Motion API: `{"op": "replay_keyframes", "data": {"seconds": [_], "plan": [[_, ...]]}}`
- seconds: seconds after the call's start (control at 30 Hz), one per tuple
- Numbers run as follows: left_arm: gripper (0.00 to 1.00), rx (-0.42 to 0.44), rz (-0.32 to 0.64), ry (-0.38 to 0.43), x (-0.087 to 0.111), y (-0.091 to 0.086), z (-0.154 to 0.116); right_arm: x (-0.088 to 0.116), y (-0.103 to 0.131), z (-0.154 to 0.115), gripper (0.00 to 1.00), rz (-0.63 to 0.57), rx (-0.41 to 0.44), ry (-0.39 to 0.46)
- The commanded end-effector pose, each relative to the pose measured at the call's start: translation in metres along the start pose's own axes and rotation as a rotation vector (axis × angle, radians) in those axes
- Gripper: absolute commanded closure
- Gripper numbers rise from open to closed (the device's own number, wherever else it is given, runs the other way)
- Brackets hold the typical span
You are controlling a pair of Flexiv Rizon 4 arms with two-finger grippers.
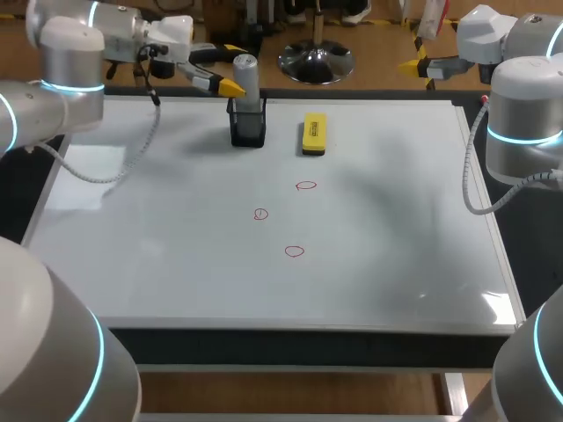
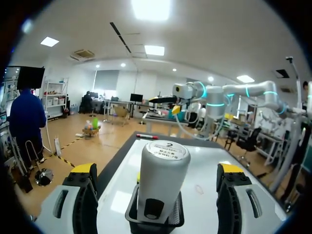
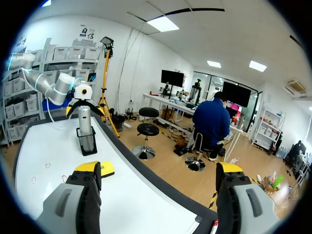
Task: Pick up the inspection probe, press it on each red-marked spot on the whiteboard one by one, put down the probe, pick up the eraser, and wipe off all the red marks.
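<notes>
Left gripper (image 2: 157,171) hangs with its fingers spread wide, one on each side of the grey cylindrical inspection probe (image 1: 245,77), touching nothing. I see the probe upright in a black mesh holder (image 1: 248,129) at the far edge of the flat white whiteboard (image 1: 158,237). A yellow block eraser (image 1: 314,134) lies just right of it. Three red circle marks (image 1: 295,251) sit mid-board. The right gripper (image 3: 158,173) is open too, off the far right corner.
</notes>
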State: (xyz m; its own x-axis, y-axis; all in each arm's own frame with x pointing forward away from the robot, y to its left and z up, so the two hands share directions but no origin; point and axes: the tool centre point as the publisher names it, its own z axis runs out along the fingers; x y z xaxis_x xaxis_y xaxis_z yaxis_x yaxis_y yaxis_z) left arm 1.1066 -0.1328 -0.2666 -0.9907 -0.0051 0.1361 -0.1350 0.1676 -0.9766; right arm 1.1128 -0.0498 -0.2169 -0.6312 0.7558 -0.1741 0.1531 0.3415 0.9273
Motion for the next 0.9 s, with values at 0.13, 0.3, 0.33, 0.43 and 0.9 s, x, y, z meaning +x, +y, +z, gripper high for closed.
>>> {"op": "replay_keyframes", "data": {"seconds": [0.13, 0.3, 0.33, 0.43, 0.9], "plan": [[0.0, 0.0, 0.004, 0.009, -0.007, 0.007, 0.015, 0.0, 0.0, 0.0, 0.0, 0.0, -0.001, 0.001], [0.0, 0.001, 0.001, 0.008, -0.009, 0.01, 0.017, 0.0, 0.0, 0.0, 0.0, 0.0, -0.001, 0.001], [0.0, 0.002, 0.0, 0.006, -0.009, 0.01, 0.018, 0.0, 0.0, 0.0, 0.0, 0.0, -0.001, 0.001], [0.0, 0.004, -0.005, 0.001, -0.01, 0.013, 0.02, 0.0, 0.0, 0.0, 0.0, 0.0, -0.001, 0.001], [0.0, 0.023, -0.015, -0.023, -0.011, 0.015, 0.026, 0.0, 0.0, 0.0, 0.0, 0.0, -0.001, 0.001]]}}
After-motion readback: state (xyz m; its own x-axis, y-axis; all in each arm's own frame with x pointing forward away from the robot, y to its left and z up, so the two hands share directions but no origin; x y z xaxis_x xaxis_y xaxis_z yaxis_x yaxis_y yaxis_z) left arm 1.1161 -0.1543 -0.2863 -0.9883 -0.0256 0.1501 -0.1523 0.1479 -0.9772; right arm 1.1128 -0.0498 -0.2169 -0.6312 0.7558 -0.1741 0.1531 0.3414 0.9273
